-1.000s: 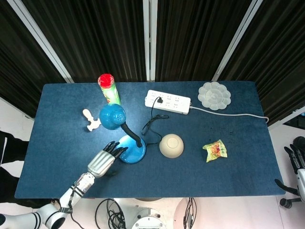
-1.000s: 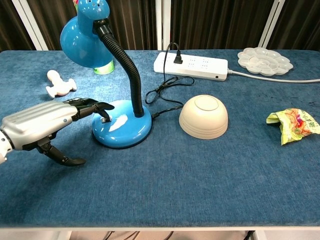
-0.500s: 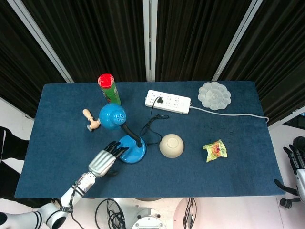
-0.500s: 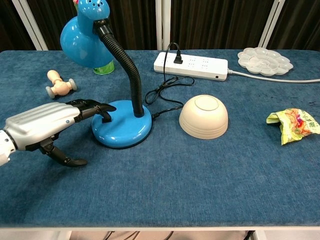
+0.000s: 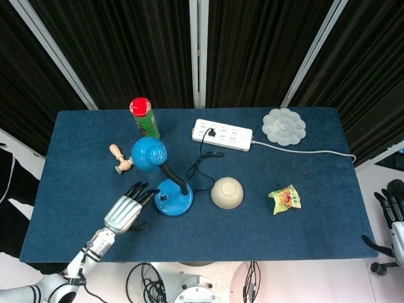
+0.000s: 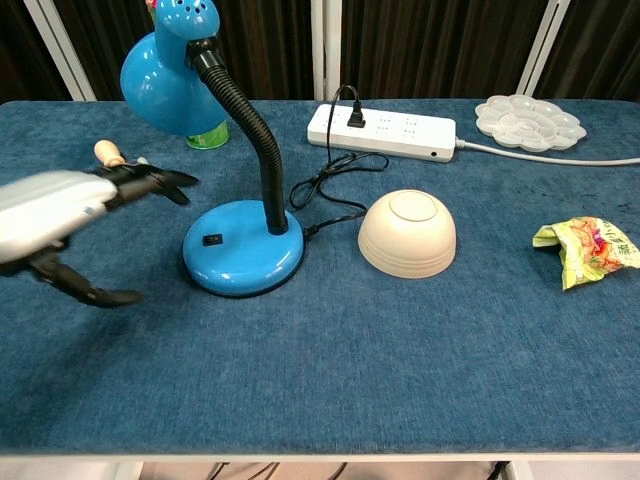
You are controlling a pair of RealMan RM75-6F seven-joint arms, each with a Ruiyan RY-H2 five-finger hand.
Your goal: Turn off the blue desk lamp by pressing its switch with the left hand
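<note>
Evenly and brightly lit from overhead, with soft shadows under the lamp base (image 6: 243, 248) and bowl (image 6: 407, 234), a pale sheen on the lamp shade (image 6: 165, 82), motion blur across the left hand (image 6: 60, 215) in the chest view, and near-black curtains (image 5: 132, 44) behind.

Silver-backed left hand (image 5: 124, 211) with black fingers (image 6: 150, 178) (white forearm)

The lamp (image 6: 243, 255) looks like shiny blue plastic with a ribbed black neck. The counter (image 6: 330, 370) has soft, fuzzy blue cloth. The bowl (image 6: 408, 235) is smooth and dull. The snack bag (image 6: 590, 248) is crinkly and shiny.
</note>
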